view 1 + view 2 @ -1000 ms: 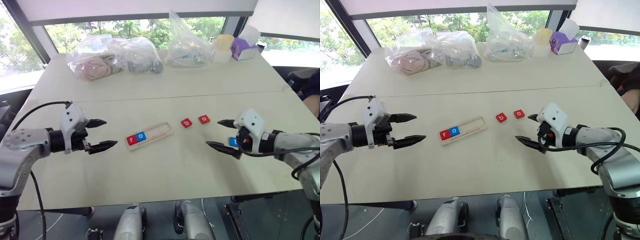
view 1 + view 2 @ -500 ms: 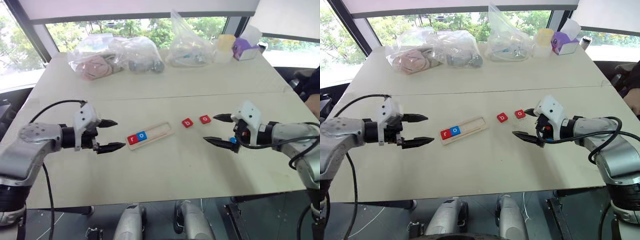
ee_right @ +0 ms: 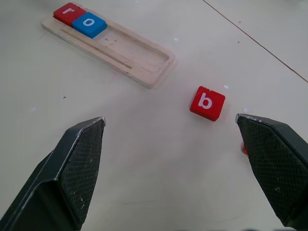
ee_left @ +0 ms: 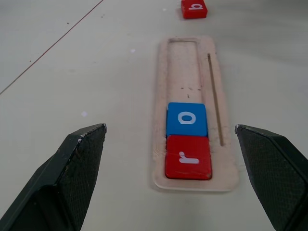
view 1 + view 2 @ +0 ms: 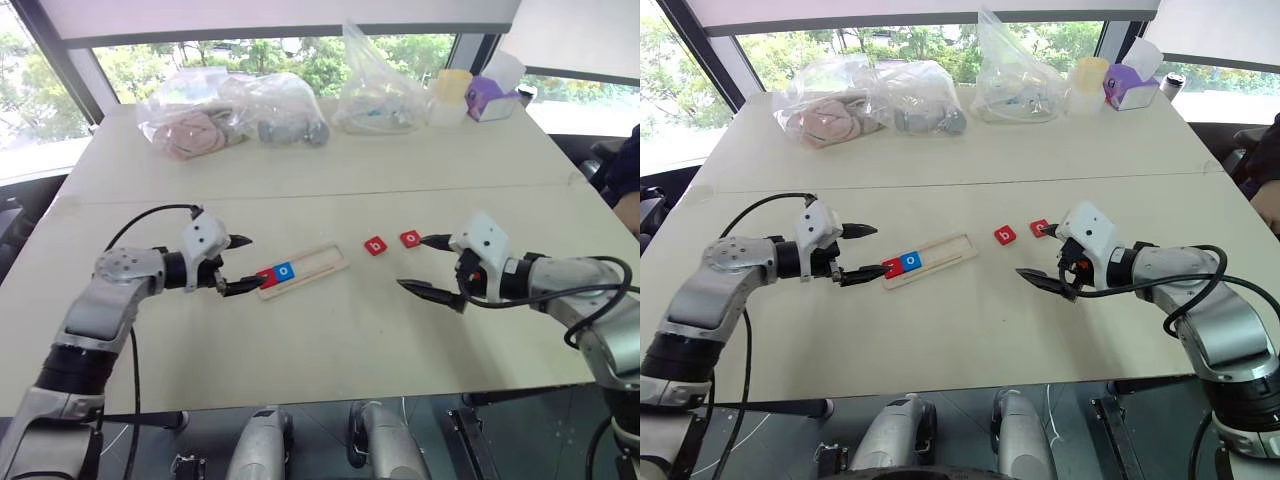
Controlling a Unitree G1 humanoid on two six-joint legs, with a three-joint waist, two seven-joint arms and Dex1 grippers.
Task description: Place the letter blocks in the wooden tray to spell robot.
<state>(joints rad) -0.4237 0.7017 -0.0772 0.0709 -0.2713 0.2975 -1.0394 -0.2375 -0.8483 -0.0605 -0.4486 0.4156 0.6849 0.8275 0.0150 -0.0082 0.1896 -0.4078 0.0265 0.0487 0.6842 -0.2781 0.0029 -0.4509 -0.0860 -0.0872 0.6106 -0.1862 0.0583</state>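
wooden tray (image 4: 192, 72) with red r (image 4: 188, 157), blue o (image 4: 186, 119); both grippers' fingers (image 4: 79, 159) spread, empty

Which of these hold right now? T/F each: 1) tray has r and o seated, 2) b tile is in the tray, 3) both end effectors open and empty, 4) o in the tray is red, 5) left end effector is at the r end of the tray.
1. True: the red r and blue o sit side by side in the wooden tray.
2. False: the red b lies on the table outside the tray, beside a red o.
3. True: the left end effector and right end effector are open, holding nothing.
4. False: it is blue.
5. True.
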